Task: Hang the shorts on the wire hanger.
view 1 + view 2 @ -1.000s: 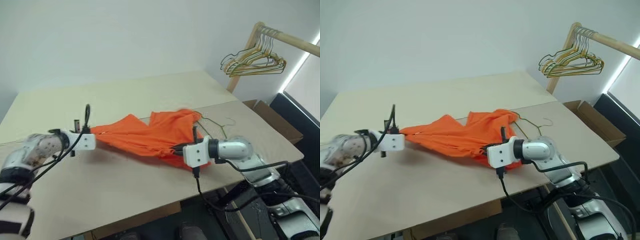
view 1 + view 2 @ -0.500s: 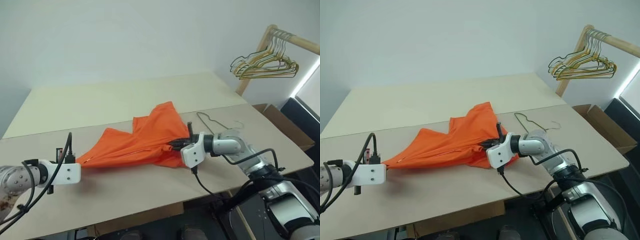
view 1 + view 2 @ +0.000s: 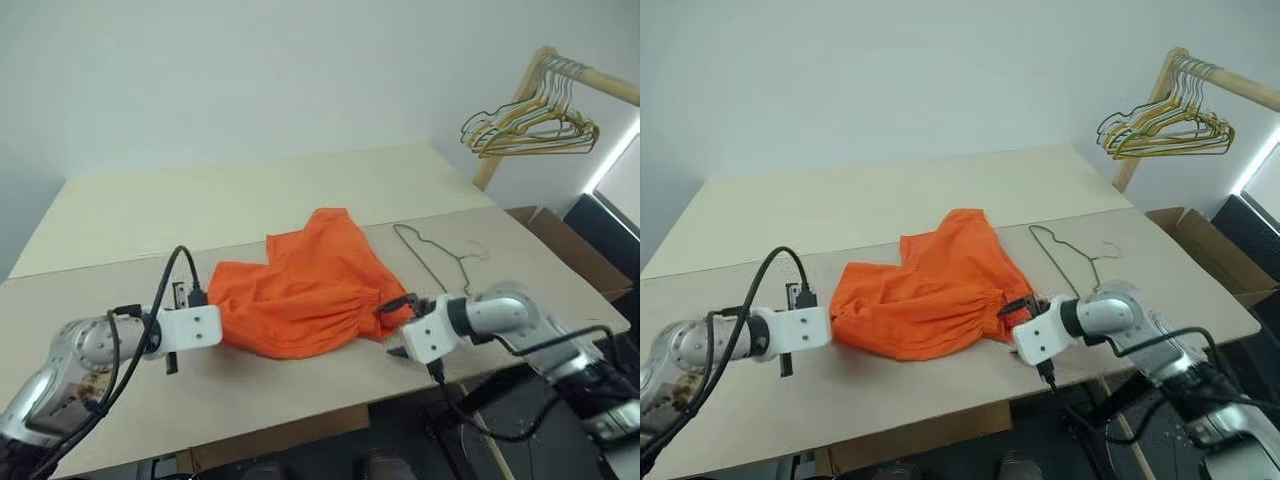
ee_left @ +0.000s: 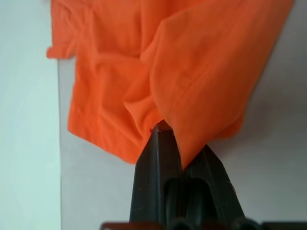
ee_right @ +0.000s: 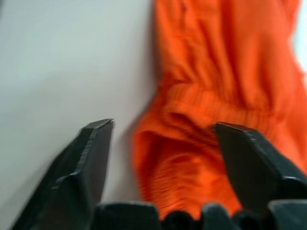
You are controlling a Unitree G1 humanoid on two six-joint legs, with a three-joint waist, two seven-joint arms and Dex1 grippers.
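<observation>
Now my left pincer (image 3: 213,322) grips the shorts (image 3: 305,285); my right pincer (image 3: 398,325), released, has the hanger (image 3: 432,256) near at one o'clock.

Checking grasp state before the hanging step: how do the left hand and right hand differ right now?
The left hand is shut, pinching a fold of the shorts; the right hand is open, fingers spread wide with nothing pinched. The left hand sits at the shorts' left edge; the right hand sits at the gathered waistband on their right, nearer the wire hanger. Both are low over the table, pointing in toward the shorts.
</observation>
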